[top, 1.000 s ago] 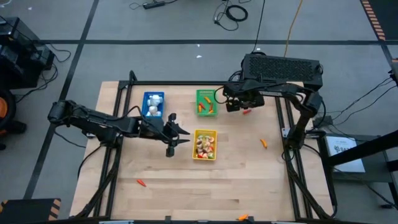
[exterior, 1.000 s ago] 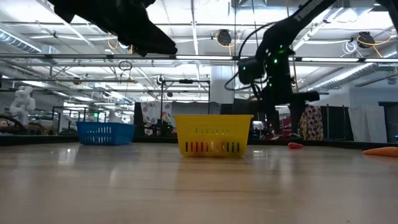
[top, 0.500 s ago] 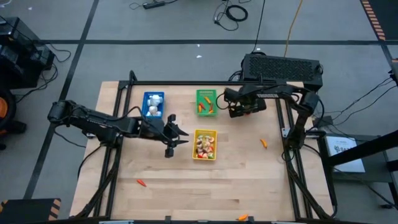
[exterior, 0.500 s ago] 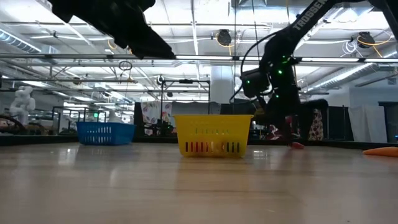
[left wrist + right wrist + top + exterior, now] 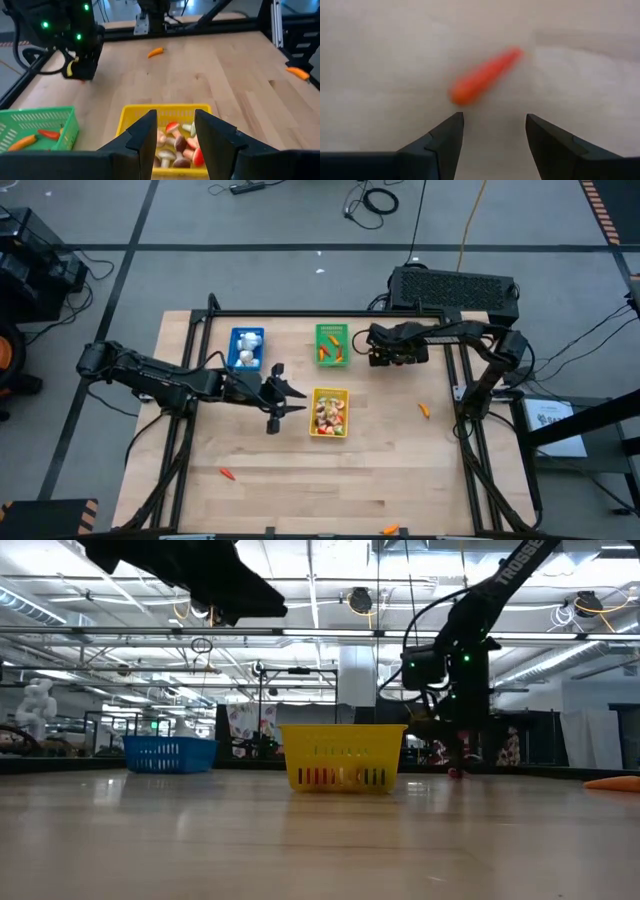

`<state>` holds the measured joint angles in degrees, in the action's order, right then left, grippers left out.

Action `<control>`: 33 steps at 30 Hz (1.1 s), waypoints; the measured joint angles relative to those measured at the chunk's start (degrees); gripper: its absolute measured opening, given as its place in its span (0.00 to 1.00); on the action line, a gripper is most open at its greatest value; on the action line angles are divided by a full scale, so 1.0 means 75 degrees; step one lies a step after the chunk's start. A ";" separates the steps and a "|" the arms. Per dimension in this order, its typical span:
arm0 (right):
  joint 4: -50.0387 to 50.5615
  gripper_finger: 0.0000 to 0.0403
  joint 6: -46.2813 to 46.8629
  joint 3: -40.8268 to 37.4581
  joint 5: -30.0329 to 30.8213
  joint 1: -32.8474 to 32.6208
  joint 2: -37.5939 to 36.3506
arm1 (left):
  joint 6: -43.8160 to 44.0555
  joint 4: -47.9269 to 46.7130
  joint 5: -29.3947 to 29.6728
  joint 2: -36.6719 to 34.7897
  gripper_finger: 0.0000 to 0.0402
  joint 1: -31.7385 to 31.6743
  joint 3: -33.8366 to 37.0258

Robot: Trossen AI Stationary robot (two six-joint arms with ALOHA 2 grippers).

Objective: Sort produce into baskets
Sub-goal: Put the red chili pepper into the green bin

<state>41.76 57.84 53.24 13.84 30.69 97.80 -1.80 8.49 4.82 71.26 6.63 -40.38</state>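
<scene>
A small orange-red carrot (image 5: 485, 77) lies loose on the wood, right of the green basket (image 5: 332, 344). My right gripper (image 5: 494, 117) points down just above the carrot, open, with nothing between its fingers. In the low view it (image 5: 455, 755) stands close over the red piece (image 5: 455, 773). My left gripper (image 5: 175, 120) hangs open and empty in the air, left of the yellow basket (image 5: 329, 412). That basket holds red, white and brown pieces. The blue basket (image 5: 246, 348) holds white bulbs. The green basket holds orange-red carrots (image 5: 49, 134).
Other loose carrots lie on the table at the right (image 5: 424, 409), near the front left (image 5: 229, 474) and at the front edge (image 5: 390, 529). The arms' black frame rails (image 5: 452, 370) run along the table's sides. Bare wood lies in front of the yellow basket.
My right gripper has sunk toward the table, coming down over the loose carrot beside the green basket. Its wrist has tipped to point more steeply down.
</scene>
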 joint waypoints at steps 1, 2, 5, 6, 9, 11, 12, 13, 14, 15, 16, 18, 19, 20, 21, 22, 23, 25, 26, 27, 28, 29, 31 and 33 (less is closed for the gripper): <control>-0.0238 0.51 0.0090 -0.0032 0.0052 -0.0036 0.0000 | 0.0003 0.0068 0.0003 0.0000 0.35 0.0000 0.0000; -0.0493 0.51 0.0165 -0.0048 0.0078 -0.0086 0.0000 | 0.0003 0.0084 0.0003 0.0000 0.35 0.0000 0.0000; -0.0992 0.51 0.0274 -0.0068 0.0105 -0.0185 0.0000 | 0.0080 0.0037 -0.0002 0.0000 0.35 0.0003 0.0000; -0.1006 0.51 0.0405 -0.0068 0.0114 -0.0188 0.0000 | 0.0159 0.0011 -0.0003 0.0000 0.35 0.0003 0.0000; -0.0965 0.51 0.0770 -0.0074 0.0287 -0.0164 0.0000 | 0.0198 -0.0082 -0.0003 0.0000 0.35 0.0020 0.0000; -0.0954 0.51 0.0982 -0.0074 0.0380 -0.0169 0.0000 | 0.0197 -0.0085 -0.0003 0.0000 0.35 0.0020 0.0000; -0.0962 0.51 0.1083 -0.0074 0.0416 -0.0171 0.0000 | 0.0196 -0.0069 -0.0003 0.0000 0.35 0.0020 0.0000; -0.0976 0.51 0.1218 -0.0074 0.0502 -0.0179 0.0000 | 0.0195 -0.0033 -0.0003 0.0000 0.35 0.0020 0.0000; -0.0998 0.51 0.1352 -0.0074 0.0550 -0.0201 0.0000 | 0.0195 0.0006 -0.0003 0.0000 0.35 0.0020 0.0000; -0.1043 0.51 0.1377 -0.0074 0.0575 -0.0217 0.0000 | 0.0195 0.0034 -0.0003 0.0000 0.35 0.0020 0.0000; -0.1119 0.51 0.1316 -0.0074 0.0576 -0.0234 0.0000 | 0.0195 0.0040 -0.0003 0.0000 0.35 0.0020 0.0000; -0.1158 0.51 0.1111 -0.0071 0.0560 -0.0254 0.0000 | 0.0195 0.0016 -0.0003 0.0000 0.35 0.0020 0.0000; -0.1135 0.51 0.1022 -0.0071 0.0508 -0.0258 0.0000 | 0.0195 0.0001 -0.0003 0.0000 0.35 0.0020 0.0000; -0.1135 0.51 0.0938 -0.0074 0.0433 -0.0258 0.0000 | 0.0195 -0.0008 -0.0003 0.0000 0.35 0.0020 0.0000; -0.1140 0.51 0.0846 -0.0071 0.0325 -0.0258 0.0000 | 0.0195 -0.0009 -0.0003 0.0000 0.35 0.0020 0.0000; -0.1140 0.51 0.0757 -0.0071 0.0267 -0.0258 0.0000 | 0.0195 -0.0008 -0.0003 0.0000 0.35 0.0020 0.0000; -0.1140 0.51 0.0637 -0.0071 0.0204 -0.0258 0.0000 | 0.0195 -0.0002 -0.0003 0.0000 0.35 0.0020 0.0000; -0.1135 0.51 0.0364 -0.0071 0.0090 -0.0255 -0.0004 | 0.0192 0.0009 -0.0003 0.0000 0.35 0.0020 0.0000; -0.1104 0.51 0.0222 -0.0071 0.0036 -0.0255 -0.0040 | 0.0192 0.0006 -0.0003 0.0000 0.35 0.0020 0.0000; -0.1071 0.51 0.0099 -0.0071 -0.0023 -0.0255 -0.0093 | 0.0192 0.0006 -0.0003 0.0000 0.35 0.0020 0.0000; -0.1066 0.51 0.0001 -0.0071 -0.0048 -0.0255 -0.0154 | 0.0192 0.0006 -0.0003 0.0000 0.35 0.0020 0.0000; -0.1052 0.51 -0.0052 -0.0071 -0.0048 -0.0253 -0.0242 | 0.0191 0.0010 -0.0003 0.0000 0.35 0.0017 0.0000; -0.0882 0.51 -0.0065 -0.0071 0.0010 -0.0236 -0.0473 | 0.0165 0.0020 0.0044 0.0000 0.35 0.0015 0.0000; -0.0886 0.51 0.0003 -0.0071 0.0202 -0.0188 -0.0708 | 0.0140 0.0031 0.0161 0.0000 0.35 0.0012 0.0000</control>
<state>35.11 57.87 52.71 15.35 29.28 92.49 -0.76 8.72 6.03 71.26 6.72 -40.38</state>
